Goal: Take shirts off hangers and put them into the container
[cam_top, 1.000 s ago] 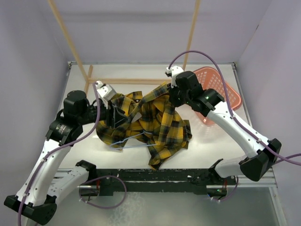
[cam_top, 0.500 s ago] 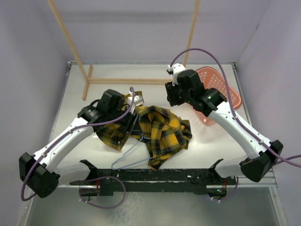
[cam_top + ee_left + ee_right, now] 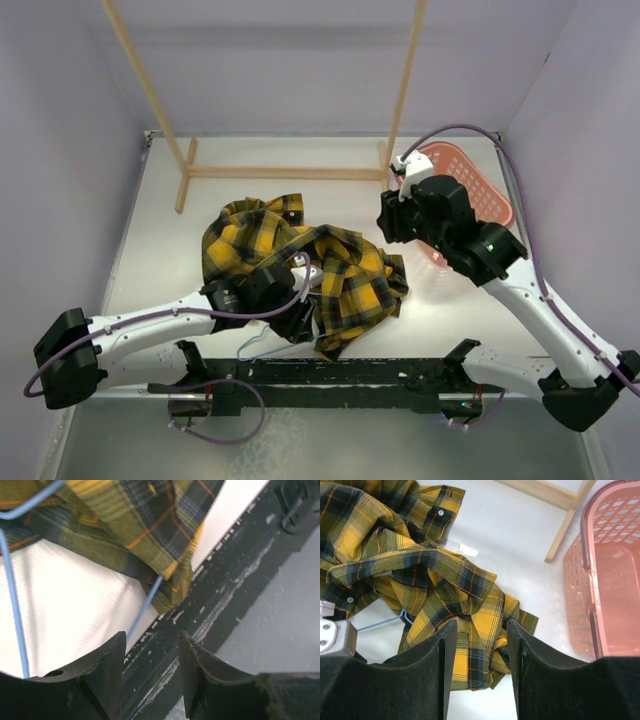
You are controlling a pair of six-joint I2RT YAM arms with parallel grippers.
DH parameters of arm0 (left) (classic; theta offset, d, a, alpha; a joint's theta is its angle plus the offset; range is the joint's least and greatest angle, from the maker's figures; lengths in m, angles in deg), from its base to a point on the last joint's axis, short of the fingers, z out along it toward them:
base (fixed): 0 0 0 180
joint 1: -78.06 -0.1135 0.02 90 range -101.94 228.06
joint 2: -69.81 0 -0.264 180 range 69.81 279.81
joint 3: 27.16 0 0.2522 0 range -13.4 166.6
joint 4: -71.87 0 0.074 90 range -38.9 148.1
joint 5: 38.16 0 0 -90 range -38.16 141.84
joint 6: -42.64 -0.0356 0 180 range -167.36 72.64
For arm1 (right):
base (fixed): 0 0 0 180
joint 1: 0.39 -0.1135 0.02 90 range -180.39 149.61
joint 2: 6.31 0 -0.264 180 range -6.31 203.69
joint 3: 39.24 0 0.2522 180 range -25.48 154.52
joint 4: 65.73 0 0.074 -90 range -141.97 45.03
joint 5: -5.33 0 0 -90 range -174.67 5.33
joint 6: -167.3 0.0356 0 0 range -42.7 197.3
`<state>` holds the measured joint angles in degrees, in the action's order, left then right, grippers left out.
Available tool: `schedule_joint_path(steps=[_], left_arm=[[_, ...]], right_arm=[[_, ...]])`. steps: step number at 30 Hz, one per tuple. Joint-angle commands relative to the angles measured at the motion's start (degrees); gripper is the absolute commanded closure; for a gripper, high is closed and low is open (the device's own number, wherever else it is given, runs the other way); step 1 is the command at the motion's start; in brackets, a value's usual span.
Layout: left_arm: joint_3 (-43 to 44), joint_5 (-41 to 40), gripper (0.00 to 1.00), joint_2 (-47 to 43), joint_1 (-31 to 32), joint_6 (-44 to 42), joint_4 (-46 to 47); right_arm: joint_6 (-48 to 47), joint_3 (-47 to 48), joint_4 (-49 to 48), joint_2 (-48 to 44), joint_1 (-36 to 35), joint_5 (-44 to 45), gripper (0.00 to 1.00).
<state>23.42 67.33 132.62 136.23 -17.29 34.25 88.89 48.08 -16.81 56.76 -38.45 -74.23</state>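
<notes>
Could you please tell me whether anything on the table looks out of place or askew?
Yes: the plaid shirt lies crumpled in a heap on the table rather than in the pink basket to its right, and the blue wire hanger is caught under its near edge.

Bright, even light; soft shadows; slight blur.

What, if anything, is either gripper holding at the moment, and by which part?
Nothing is held. The left gripper and the right gripper both stand open and empty, and the shirt lies free.
</notes>
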Motion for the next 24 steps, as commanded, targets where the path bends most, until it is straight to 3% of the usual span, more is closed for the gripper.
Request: schedule_joint_path(steps=[1,8,13,24], left_arm=[[-2.15,-10.93,0.50,-0.41,1.23,2.35,8.63],[-5.35,-10.61,0.51,4.91,2.09,1.22,14.90],[-6.28,-11.10,0.54,3.58,2.09,-0.42,15.99],[-11.20,-4.15,0.57,2.86,4.20,2.70,23.74]], right_arm=[[1.02,-1.38,-1.58,-4.13,0.23,1.61,0.53],[0.81,-2.72,-0.53,-6.14,0.20,2.04,0.53],[0.59,-3.32,-0.62,-6.58,0.20,2.12,0.53],[0.36,-3.51,-0.53,-6.12,0.27,2.56,0.53]])
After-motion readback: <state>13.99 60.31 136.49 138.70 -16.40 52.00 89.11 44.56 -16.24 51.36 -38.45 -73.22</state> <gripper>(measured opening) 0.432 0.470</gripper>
